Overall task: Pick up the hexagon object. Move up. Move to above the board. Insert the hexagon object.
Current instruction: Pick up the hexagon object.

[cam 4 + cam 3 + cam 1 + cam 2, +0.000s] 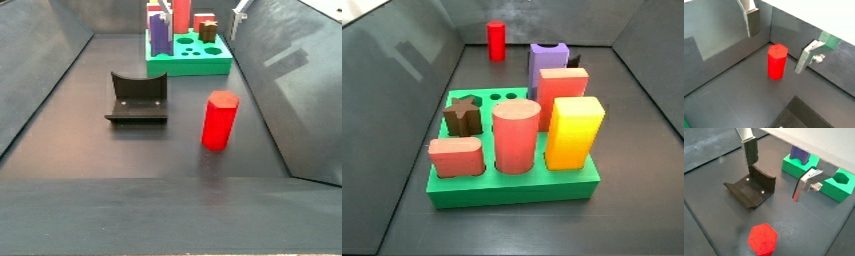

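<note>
The hexagon object [777, 61] is a slim bright red prism standing upright on the dark floor, also seen in a wrist view [763, 239] and in both side views [497, 40] [219, 120]. My gripper [779, 40] hangs above it, open, with its silver fingers [752, 20] spread wide and nothing held between them. The peg stands free, touching neither finger. The board [516, 190] is a bright green block carrying several pegs; it lies beyond the fixture [138, 98] in a side view. The gripper [777, 170] is away from the board [834, 187].
The dark L-shaped fixture [751, 189] sits on the floor off to one side of the hexagon object. The board holds a purple peg [548, 58], a yellow block [576, 130], a fat salmon cylinder [516, 135] and a brown star [462, 115]. Grey walls [274, 60] enclose the floor.
</note>
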Motion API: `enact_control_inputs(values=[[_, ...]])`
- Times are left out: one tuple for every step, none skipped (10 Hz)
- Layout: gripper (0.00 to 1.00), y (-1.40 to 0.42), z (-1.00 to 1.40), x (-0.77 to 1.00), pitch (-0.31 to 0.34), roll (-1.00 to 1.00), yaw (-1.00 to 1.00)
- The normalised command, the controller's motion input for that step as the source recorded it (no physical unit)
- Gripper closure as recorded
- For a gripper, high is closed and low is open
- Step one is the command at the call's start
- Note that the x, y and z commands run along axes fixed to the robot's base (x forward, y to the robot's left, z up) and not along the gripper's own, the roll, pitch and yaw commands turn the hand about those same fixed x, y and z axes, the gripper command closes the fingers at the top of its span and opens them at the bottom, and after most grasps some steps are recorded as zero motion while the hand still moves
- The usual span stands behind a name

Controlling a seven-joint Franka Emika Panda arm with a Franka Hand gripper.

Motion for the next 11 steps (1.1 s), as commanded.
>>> enact_control_inputs(values=[[0.00, 0.00, 0.00, -0.05, 0.000, 0.00, 0.00], [0.00, 0.11, 0.00, -0.06, -0.056, -0.10, 0.40], [0.00, 0.13, -0.08, -0.04, -0.069, -0.03, 0.97], [0.00, 0.08, -0.11, -0.03, -0.074, -0.03, 0.99], [0.00, 0.00, -0.20, 0.00, -0.163, -0.10, 0.97], [0.00, 0.00, -0.26, 0.00, -0.197, -0.11, 0.97], [0.00, 0.00, -0.29, 0.00, -0.211, -0.12, 0.95], [0.00, 0.00, -0.32, 0.00, -0.226, -0.13, 0.93], [0.00, 0.05, -0.34, 0.00, -0.246, -0.16, 0.88], [0.00, 0.15, -0.32, 0.00, -0.261, -0.19, 0.76], [0.00, 0.03, 0.00, 0.00, 0.000, 0.00, 0.11]])
